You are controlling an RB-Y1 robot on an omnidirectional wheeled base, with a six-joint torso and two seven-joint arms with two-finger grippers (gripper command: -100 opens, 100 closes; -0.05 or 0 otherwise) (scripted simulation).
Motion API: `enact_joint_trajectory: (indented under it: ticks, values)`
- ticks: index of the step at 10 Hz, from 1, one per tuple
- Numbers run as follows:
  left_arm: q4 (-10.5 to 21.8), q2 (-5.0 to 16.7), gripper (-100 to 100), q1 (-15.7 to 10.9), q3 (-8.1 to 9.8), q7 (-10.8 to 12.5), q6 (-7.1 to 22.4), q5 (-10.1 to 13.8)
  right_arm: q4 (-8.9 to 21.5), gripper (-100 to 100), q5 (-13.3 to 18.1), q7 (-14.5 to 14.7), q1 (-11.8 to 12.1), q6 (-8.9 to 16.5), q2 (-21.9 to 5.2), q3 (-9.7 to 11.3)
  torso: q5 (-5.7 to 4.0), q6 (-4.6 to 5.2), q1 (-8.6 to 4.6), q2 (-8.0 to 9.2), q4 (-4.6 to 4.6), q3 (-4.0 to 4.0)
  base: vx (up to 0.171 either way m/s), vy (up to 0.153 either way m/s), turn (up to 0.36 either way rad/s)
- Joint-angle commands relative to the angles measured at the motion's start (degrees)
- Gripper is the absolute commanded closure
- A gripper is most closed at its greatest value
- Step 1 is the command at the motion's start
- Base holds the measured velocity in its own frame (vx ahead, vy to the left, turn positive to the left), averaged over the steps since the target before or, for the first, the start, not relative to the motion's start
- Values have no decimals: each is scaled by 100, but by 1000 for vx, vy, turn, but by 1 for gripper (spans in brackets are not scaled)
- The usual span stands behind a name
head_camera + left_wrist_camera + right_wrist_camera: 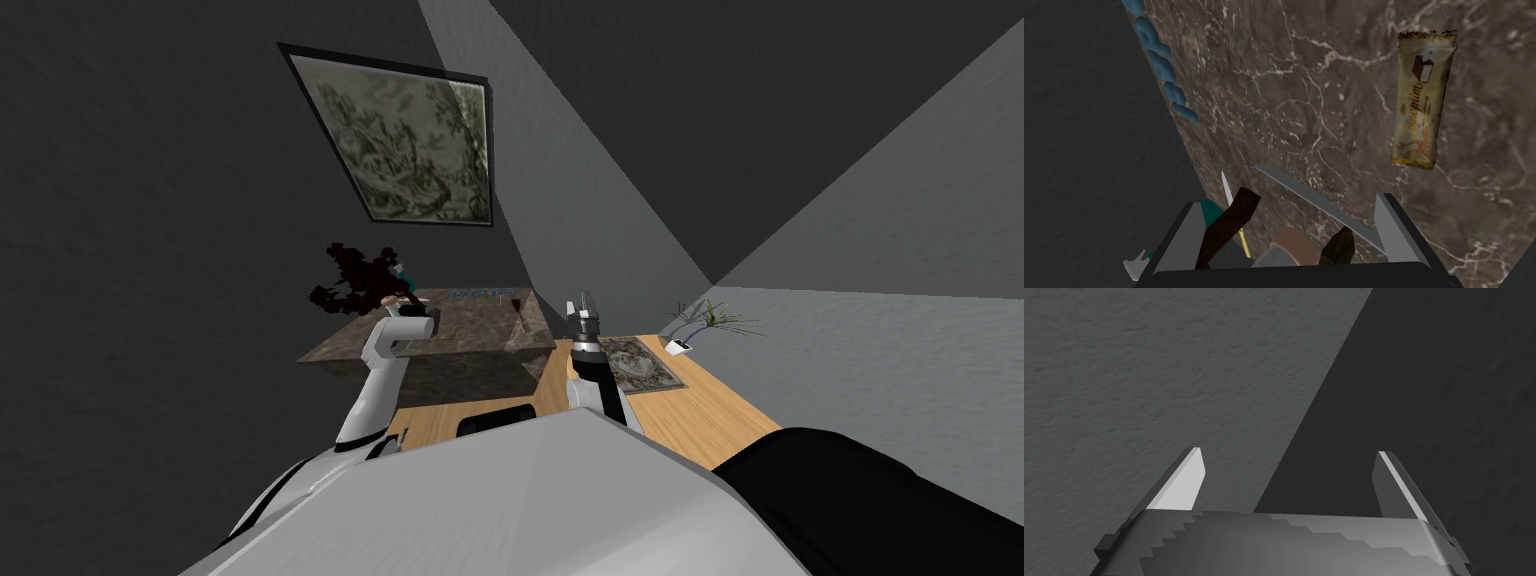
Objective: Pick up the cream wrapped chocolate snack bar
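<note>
The robot is in the approach step: its left gripper (1287,201) hovers over the marble top (1304,90) with its fingers spread wide and nothing between them that it holds. The snack bar (1424,100), in a cream wrapper with a picture of a chocolate piece at one end, lies flat on the marble, ahead of the gripper. It sits off to one side, beyond the finger that is farther from the blue lettering (1161,60) along the table's edge. It is apart from both fingers and outside the gap between them.

Close against the gripper's body sit dark twigs (1229,220) and a thin grey strip (1319,202). These probably belong to the dark plant (352,278) seen beside the hand from the head camera, though at this range that is hard to confirm.

The bar's long side runs roughly along the gripper's reach, so the fingers already face its narrow width. The next move would seem to call for a sideways shift away from the lettered edge and forward until the bar is centred in the gap. A descent clear of the twigs and a close across the wrapper would then follow.

The right gripper (1287,455) is raised beside the table, fingers apart and empty.
</note>
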Motion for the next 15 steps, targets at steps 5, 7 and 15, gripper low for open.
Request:
enact_joint_trajectory:
  ticks: [5,7,15]
  values:
    - [322,-60,-100,-289,58,121,888,-2,0,0,0,0,0,0,0,0,0,1,1,-3,-1,-1,23,30,-27]
    - [457,-92,-100,-410,85,174,1227,1,0,0,0,0,0,0,0,0,0,0,1,-3,-1,-2,28,31,-25]
    - [915,-248,-100,-805,182,365,2389,22,0,0,0,0,0,0,0,0,0,-1,-3,-1,-1,-1,26,28,-20]
